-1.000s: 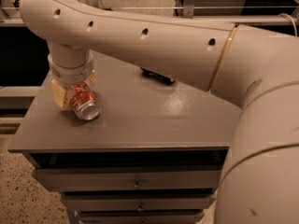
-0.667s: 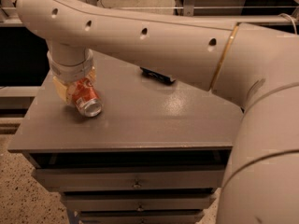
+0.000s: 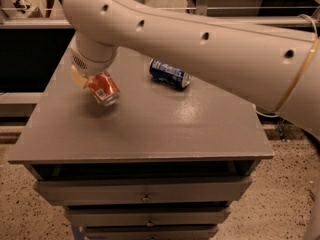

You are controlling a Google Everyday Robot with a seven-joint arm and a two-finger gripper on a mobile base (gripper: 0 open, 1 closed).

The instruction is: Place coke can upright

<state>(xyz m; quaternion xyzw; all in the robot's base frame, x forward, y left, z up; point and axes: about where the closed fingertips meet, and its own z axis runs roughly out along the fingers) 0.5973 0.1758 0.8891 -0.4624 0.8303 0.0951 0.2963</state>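
Holding the coke can at a slant, the gripper hangs over the left rear part of the grey cabinet top in the single camera view; its jaws look clamped on the can's upper half, with one pale finger showing on the left side. The can's silver end points down and to the right, close above its own shadow; whether that rim touches the surface is hard to tell from this angle.

The step in hand seems to be the righting of the can: it is gripped and tilted, but not yet vertical and not yet set down. The next move probably calls for turning the wrist until the can's axis stands straight, lowering it so the base sits flat, and only then letting go; a release while tilted could let it roll.

Counting: one coke can; one blue can, lying on its side toward the back, well apart from the gripper; one gripper on one arm; one cabinet, with drawer fronts below.
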